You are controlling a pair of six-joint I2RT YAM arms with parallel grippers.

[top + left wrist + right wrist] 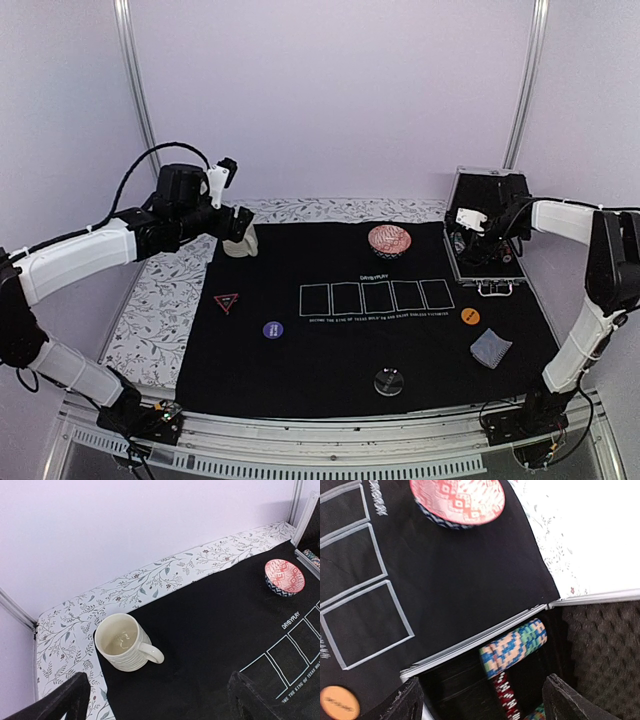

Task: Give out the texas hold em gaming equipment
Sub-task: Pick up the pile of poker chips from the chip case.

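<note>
Lying beneath the spread right hand (487, 705), striped poker chips (512, 647) in case (600, 640).

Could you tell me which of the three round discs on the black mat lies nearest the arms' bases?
The clear disc, alone at the front of the mat; the purple disc and orange disc lie farther back, below the card outlines.

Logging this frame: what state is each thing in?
case: lid open
chip stacks: lying in the case
mug: upright, empty
bowl: upright, empty
cards: face down
left gripper: open, empty
right gripper: open, empty, above the case
</note>
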